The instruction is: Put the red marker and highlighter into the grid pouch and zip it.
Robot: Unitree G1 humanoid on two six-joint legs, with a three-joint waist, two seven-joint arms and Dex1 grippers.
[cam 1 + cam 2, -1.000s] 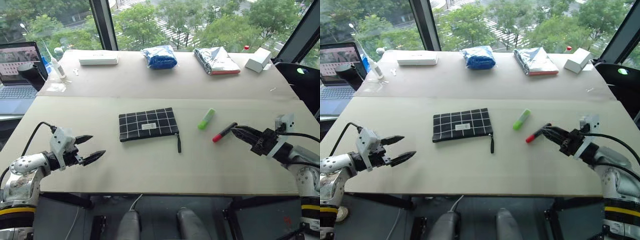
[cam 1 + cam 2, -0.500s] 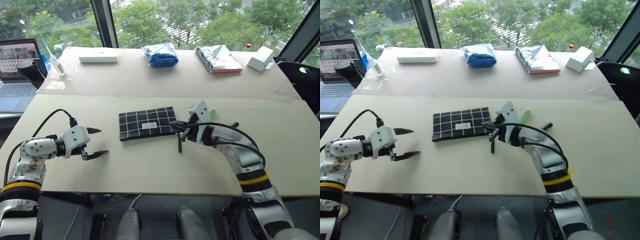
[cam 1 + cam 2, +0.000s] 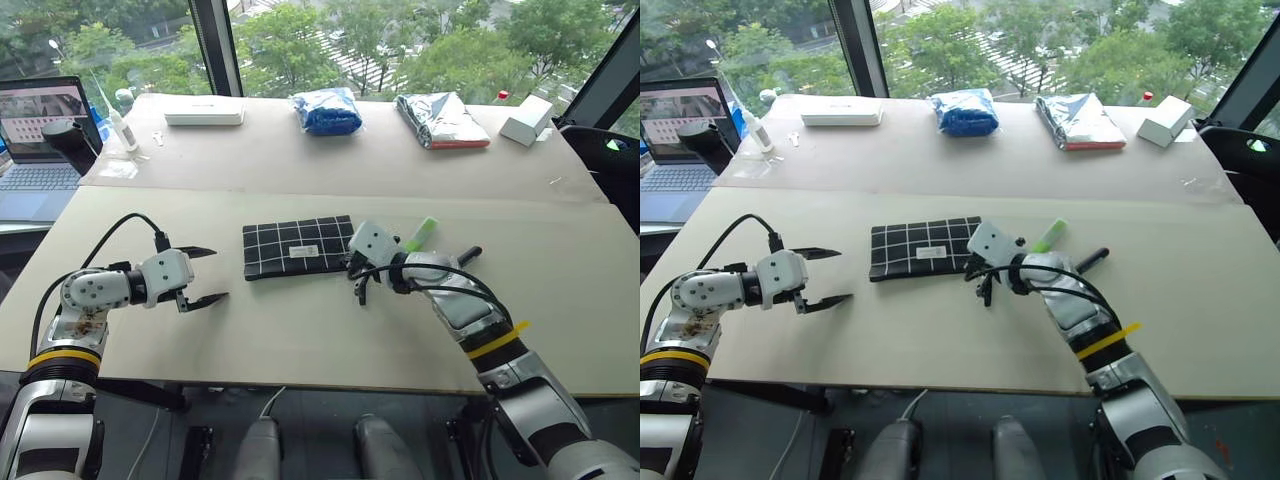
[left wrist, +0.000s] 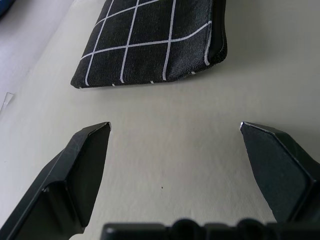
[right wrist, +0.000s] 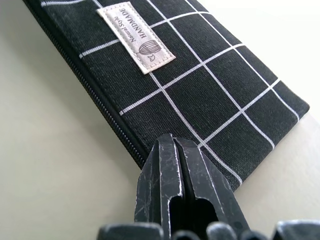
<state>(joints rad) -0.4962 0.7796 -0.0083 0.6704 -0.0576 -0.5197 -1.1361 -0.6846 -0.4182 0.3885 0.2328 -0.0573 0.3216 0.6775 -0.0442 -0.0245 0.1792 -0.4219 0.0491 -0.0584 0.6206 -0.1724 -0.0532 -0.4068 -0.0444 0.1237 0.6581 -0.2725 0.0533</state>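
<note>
The grid pouch (image 3: 297, 247) lies flat mid-table, black with white lines and a small white label (image 5: 136, 37). My right gripper (image 3: 354, 266) is shut, its tips resting against the pouch's right end by the zipper (image 5: 172, 142). The black pull strap (image 3: 360, 291) trails out just below the tips; I cannot tell whether it is pinched. The lime-green highlighter (image 3: 421, 235) lies behind my right wrist. Of the red marker only its black end (image 3: 468, 256) pokes out past the right forearm. My left gripper (image 3: 204, 276) stands open just left of the pouch (image 4: 150, 45), with nothing between its fingers.
Along the table's far side are a white flat case (image 3: 203, 115), a blue plastic bag (image 3: 325, 110), a silver foil bag (image 3: 440, 118) and a small white box (image 3: 525, 118). A laptop (image 3: 35, 130) stands at the far left.
My right arm has swung in from the table's right side to the pouch's right end, and its gripper has shut. The left gripper has rolled and edged toward the pouch, still open.
</note>
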